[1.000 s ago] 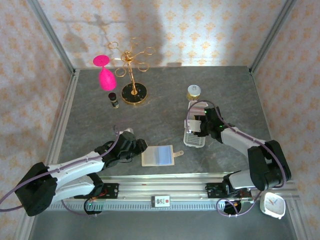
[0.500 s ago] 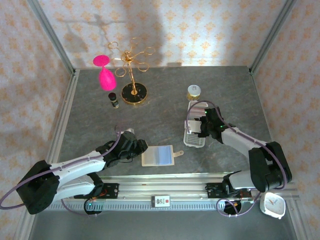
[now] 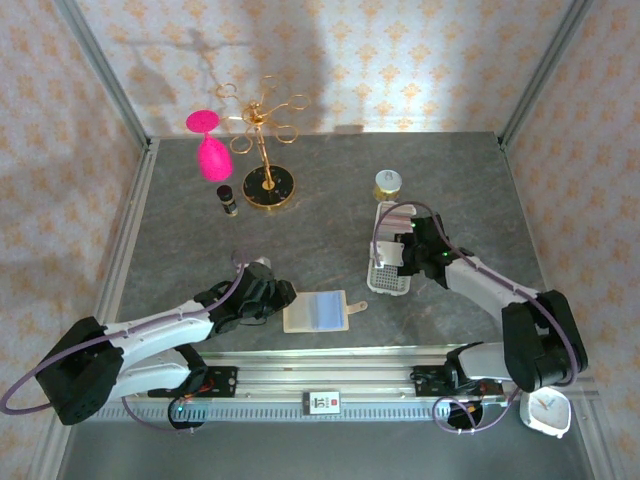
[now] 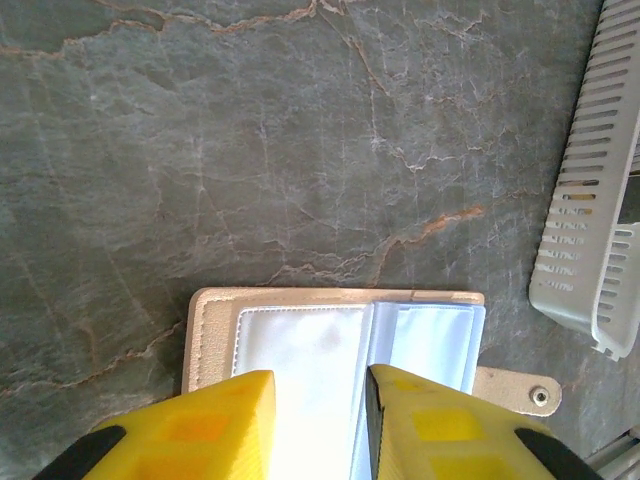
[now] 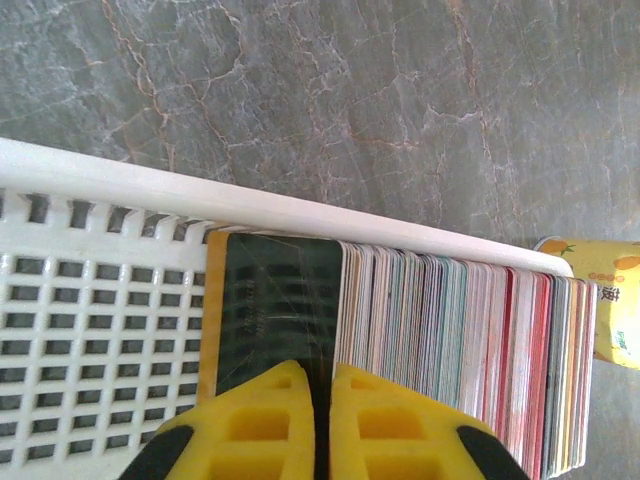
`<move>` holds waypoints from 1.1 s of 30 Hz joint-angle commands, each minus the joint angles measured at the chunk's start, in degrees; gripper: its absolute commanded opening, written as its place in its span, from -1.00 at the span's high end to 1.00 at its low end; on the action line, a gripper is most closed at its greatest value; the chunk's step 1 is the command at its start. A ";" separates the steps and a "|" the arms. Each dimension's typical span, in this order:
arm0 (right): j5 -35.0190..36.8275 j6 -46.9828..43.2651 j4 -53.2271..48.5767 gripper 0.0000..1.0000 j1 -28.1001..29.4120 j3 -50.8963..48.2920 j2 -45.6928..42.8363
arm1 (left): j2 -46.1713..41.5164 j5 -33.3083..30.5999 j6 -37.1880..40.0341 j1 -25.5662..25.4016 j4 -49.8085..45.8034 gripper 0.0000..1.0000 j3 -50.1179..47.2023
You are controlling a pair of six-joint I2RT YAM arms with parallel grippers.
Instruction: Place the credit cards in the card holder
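The card holder lies open like a book near the table's front edge, its beige cover and clear sleeves facing up. My left gripper hovers right over its left page, jaws partly apart, with the bare sleeve showing between them. It is at the holder's left edge in the top view. Several credit cards stand on edge in the white perforated tray. My right gripper is shut on the near edge of the front dark card, which is still in the tray.
The tray lies right of centre, with a white-lidded yellow jar behind it. A gold stand, a pink glass and a small dark bottle stand at the back left. A white clock sits at the front right.
The right gripper's jaws have closed onto the dark card at the front of the stack. The left jaws have narrowed a little over the card holder.
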 commanded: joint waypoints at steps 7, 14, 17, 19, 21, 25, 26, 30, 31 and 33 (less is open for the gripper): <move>0.70 1.61 -2.38 0.92 -0.11 2.15 -3.58 | -0.74 -0.27 -0.55 -0.30 1.21 0.42 -1.08; -0.41 4.16 -5.64 0.96 -0.12 2.18 -5.70 | -0.73 -0.07 -0.90 -0.30 1.97 0.42 -1.54; -0.54 4.49 -6.23 1.00 -0.11 1.83 -6.65 | -0.77 -0.10 -0.83 -0.26 1.92 0.42 -1.46; -0.47 4.72 -7.09 1.00 -0.12 1.82 -7.06 | -0.98 -0.10 -0.81 -0.27 1.91 0.43 -1.54; -0.33 4.87 -8.03 1.00 -0.12 1.98 -7.06 | -1.02 -0.03 -0.88 -0.30 1.79 0.43 -1.54; -1.13 6.54 -10.74 1.00 -0.12 2.94 -9.73 | -1.23 0.05 -0.75 -0.30 1.81 0.38 -1.54; -1.77 7.47 -12.02 1.00 -0.19 3.44 -10.34 | -1.46 0.07 -0.63 -0.26 1.69 0.35 -1.45; -4.29 11.78 -14.92 1.00 -0.15 4.53 -13.15 | -2.91 -0.40 -0.66 -0.30 0.14 0.23 -0.68; -5.02 13.60 -15.56 1.00 -0.14 4.77 -14.26 | -3.55 -0.80 -0.79 -0.25 -0.59 0.20 -0.45; -6.43 16.84 -16.82 1.00 -0.10 5.15 -16.39 | -5.09 -1.83 -1.41 -0.29 -2.18 0.17 -0.25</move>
